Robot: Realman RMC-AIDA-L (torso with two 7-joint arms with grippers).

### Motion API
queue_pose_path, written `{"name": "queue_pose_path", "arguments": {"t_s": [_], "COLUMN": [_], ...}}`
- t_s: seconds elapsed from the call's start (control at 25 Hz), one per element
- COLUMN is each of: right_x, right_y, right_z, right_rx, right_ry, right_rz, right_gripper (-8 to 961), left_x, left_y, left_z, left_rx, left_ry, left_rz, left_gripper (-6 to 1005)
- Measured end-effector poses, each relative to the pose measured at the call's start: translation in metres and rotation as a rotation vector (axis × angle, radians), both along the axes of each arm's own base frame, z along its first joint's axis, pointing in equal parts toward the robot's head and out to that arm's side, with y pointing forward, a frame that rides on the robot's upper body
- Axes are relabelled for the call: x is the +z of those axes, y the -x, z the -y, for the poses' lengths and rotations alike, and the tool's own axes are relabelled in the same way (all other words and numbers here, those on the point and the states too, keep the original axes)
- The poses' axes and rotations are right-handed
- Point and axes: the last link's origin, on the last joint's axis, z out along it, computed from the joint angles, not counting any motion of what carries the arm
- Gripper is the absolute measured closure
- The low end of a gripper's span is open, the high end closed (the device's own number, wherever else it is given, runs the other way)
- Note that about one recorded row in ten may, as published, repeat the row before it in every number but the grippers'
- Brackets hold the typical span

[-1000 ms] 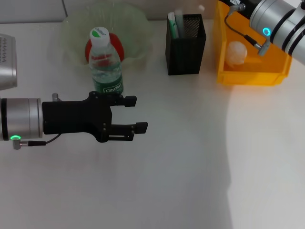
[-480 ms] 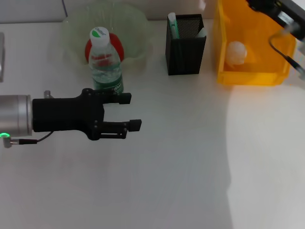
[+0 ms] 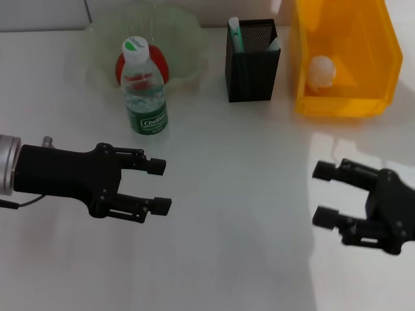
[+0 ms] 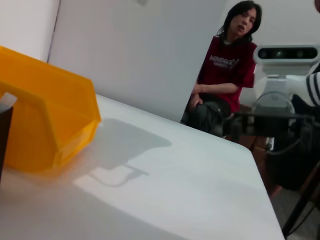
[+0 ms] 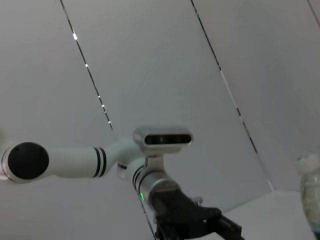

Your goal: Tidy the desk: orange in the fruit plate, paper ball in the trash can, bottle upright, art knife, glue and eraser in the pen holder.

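Every item looks placed, the clear plastic bottle (image 3: 144,87) upright on the white worktop (image 3: 240,194), so both black grippers, left (image 3: 161,185) and right (image 3: 323,194), hover near, jaws wide, seemingly ready to park.

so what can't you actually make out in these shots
- Pen holder contents, head view: only the tops of a green and a white item show above the mesh wall; knife, glue or eraser cannot be told.
- Red fruit in the fruit plate, head view: mostly hidden behind the upright bottle.
- Right end effector, head view: its arm is cut by the frame edge.
- Left end effector: absent from its own wrist view.
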Motion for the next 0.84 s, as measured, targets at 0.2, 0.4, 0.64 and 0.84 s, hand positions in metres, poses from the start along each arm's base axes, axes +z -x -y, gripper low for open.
{"name": "queue_pose_path", "arguments": {"t_s": [0.2,0.4,0.64,0.84], "right_x": [-0.016,-0.018,-0.019,-0.02], "right_y": [0.002,0.004,0.007,0.009], "right_z": [0.004,0.0,-0.003,-0.003], "right_rx": [0.012,0.018,0.03,0.032], "right_ry": [0.017,0.011,0.012,0.013], "right_rz": [0.014,0.018,0.017,0.013], "right_gripper": [149,147,147,147], "left_x": [0.003,0.004,0.001,0.003], "left_y": [-0.005,-0.003,-0.005,-0.007], "left_z": [0.005,0.006,0.008,0.007], "left_rx": [-0.01,0.006,0.003,-0.003], "left_ry": [0.024,0.022,0.035,0.042], "left_rz": [0.038,0.042,0.042,0.046], "left_gripper": [217,217,217,217]}}
